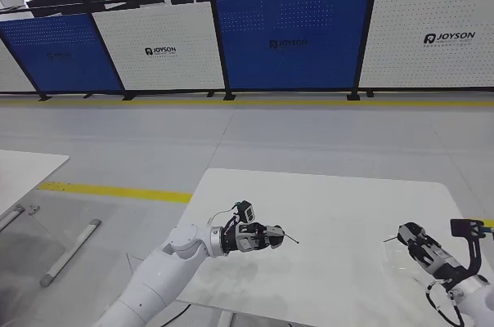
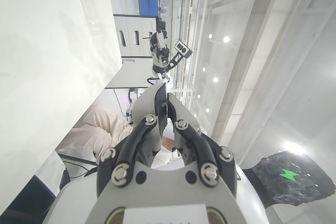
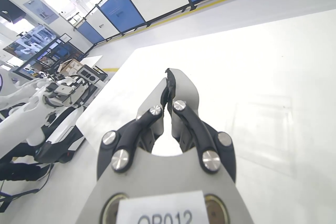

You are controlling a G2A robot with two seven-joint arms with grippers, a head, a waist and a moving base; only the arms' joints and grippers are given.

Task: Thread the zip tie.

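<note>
Above the table (image 1: 337, 204) the two grippers hang well apart, facing each other. The left gripper (image 1: 278, 236) is closed tight on a thin black end of the tie (image 1: 293, 240), which points toward the right gripper (image 1: 402, 235); that one is closed too, on another black end (image 1: 389, 239). If both belong to one tie, I cannot tell. To thread well, I think the ends should meet slowly on one line, both grips firm.
</note>
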